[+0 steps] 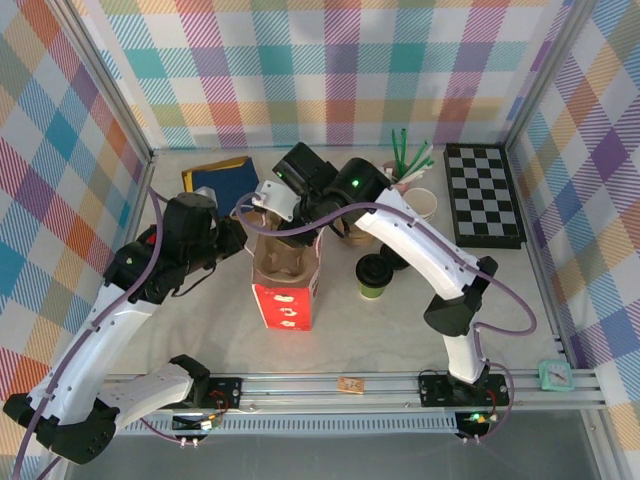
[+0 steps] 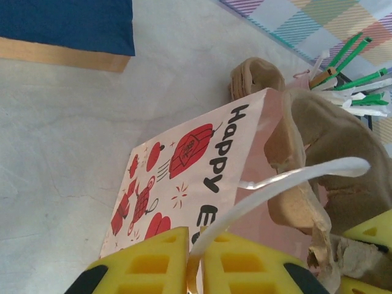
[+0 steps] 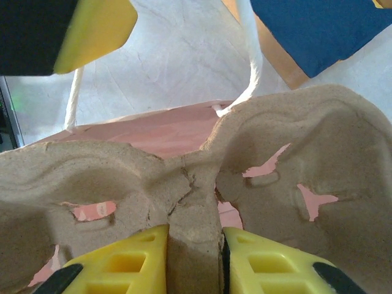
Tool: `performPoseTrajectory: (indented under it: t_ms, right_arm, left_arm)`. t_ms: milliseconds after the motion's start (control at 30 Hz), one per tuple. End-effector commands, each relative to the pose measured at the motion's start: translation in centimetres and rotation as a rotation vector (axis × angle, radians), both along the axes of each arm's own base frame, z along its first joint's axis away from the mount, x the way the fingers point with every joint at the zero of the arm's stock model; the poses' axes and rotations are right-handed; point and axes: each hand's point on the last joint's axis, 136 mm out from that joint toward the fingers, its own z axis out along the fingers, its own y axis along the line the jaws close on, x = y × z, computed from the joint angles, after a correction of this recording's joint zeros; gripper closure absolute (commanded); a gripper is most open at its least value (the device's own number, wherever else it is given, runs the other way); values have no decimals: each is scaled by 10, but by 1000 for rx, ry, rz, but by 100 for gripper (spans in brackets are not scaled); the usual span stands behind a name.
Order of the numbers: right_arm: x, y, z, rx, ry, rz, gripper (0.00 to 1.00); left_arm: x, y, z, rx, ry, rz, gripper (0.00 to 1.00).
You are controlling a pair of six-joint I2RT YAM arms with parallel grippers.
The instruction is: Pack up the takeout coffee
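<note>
The takeout coffee (image 1: 372, 276), a green cup with a black lid, stands on the table right of the red-and-pink paper bag (image 1: 285, 305). My left gripper (image 1: 243, 236) (image 2: 195, 246) is shut on the bag's white handle (image 2: 288, 184) at the bag's left rim (image 2: 184, 165). My right gripper (image 1: 272, 212) (image 3: 195, 245) is shut on the middle ridge of a brown pulp cup carrier (image 3: 184, 177) that sits upright in the bag's mouth (image 1: 285, 258). One yellow left finger (image 3: 92, 30) shows in the right wrist view.
A blue notebook (image 1: 220, 180) (image 2: 67, 24) lies behind the bag. A holder with green stirrers (image 1: 408, 165) (image 2: 352, 67), a lidless cup (image 1: 423, 205) and a dark lid (image 1: 394, 258) stand near the coffee. A checkerboard (image 1: 483, 195) lies at the right wall.
</note>
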Motion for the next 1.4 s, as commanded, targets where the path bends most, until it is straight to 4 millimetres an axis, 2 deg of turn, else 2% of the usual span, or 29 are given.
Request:
performPoseTrajectory:
  t_ms: [0, 367, 633, 767, 867, 1133, 1367]
  right_arm:
    - [5, 3, -9, -15, -4, 6, 75]
    - [-5, -4, -27, -45, 23, 12, 77]
    - [-26, -11, -37, -77, 24, 35, 77]
    - [-38, -10, -36, -63, 43, 62, 77]
    - [-47, -8, -37, -65, 41, 84, 77]
    - [-59, -5, -19, -25, -5, 110, 76]
    - [-58, -4, -33, -54, -1, 117, 76]
  left_arm:
    - [-5, 0, 3, -38, -13, -12, 87]
    - [-17, 0, 9, -90, -17, -19, 90]
    - [-30, 2, 14, -141, -24, -22, 91]
    - [-35, 3, 17, -150, -27, -27, 91]
    - [-35, 3, 12, -145, -15, -26, 91]
    - [-35, 3, -3, -141, 14, -20, 92]
    - [-36, 3, -1, -149, 10, -20, 91]
